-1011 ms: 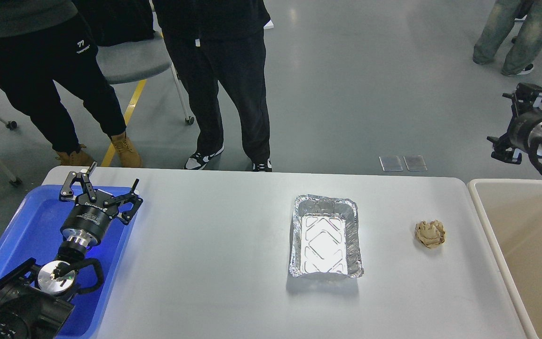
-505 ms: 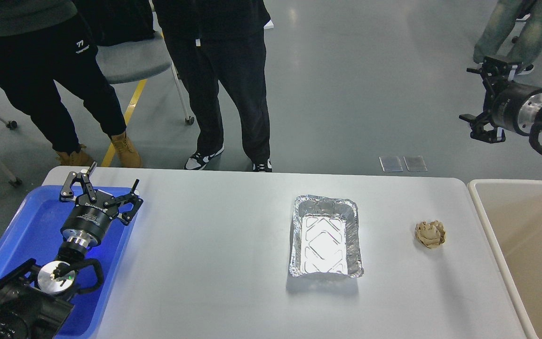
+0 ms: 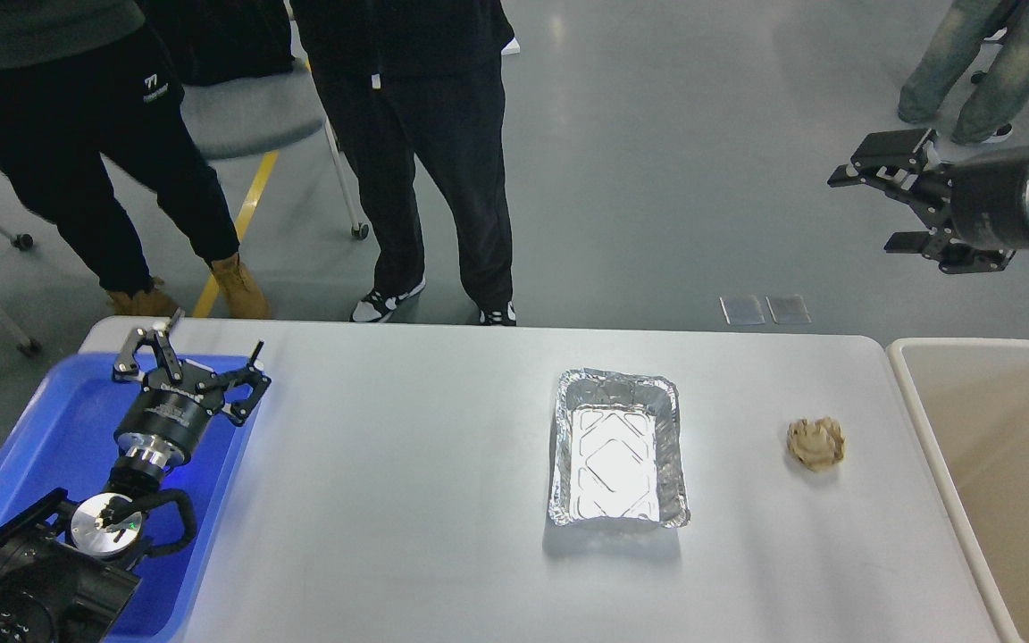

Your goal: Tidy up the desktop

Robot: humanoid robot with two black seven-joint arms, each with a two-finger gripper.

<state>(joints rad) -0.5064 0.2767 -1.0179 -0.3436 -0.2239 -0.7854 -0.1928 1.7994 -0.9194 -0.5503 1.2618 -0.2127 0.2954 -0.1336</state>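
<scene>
The white desktop (image 3: 407,464) holds an empty foil tray (image 3: 561,446) right of centre and a crumpled tan paper ball (image 3: 816,443) near its right end. My left gripper (image 3: 200,353) is open and empty, hovering over the far right corner of the blue tray (image 3: 50,429). My right gripper (image 3: 872,201) is open and empty. It is raised high beyond the table's far right corner, with its fingers pointing left, well above and behind the paper ball.
A beige bin (image 3: 1006,446) stands against the table's right end. Two people (image 3: 425,152) stand just behind the far edge, with a grey chair (image 3: 246,112) between them. More legs show at the far right.
My right gripper has risen and swung left, turning so its fingers now point left. My left arm has not moved. The tray and paper ball lie as before.
</scene>
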